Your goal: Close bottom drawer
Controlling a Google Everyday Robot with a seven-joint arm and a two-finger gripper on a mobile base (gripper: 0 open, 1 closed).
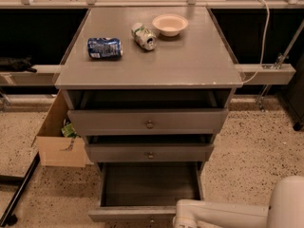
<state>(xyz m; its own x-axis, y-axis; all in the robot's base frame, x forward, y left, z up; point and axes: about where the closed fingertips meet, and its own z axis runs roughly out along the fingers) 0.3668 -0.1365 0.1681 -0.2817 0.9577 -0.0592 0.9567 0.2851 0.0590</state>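
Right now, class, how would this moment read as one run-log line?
task: close bottom drawer | bottom drawer: pulled out | gripper: low at its front panel, right of centre | push: not yet done

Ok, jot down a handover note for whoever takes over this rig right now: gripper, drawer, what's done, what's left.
Gripper: out of view. Only the white arm shows, entering at the lower right, with its end by the right part of the bottom drawer's front.
Bottom drawer: pulled far out, nothing visible inside.
Done: no closing to show yet.
Left: push its front in until flush. The top drawer and middle drawer also stand slightly out, but they are not part of this job.
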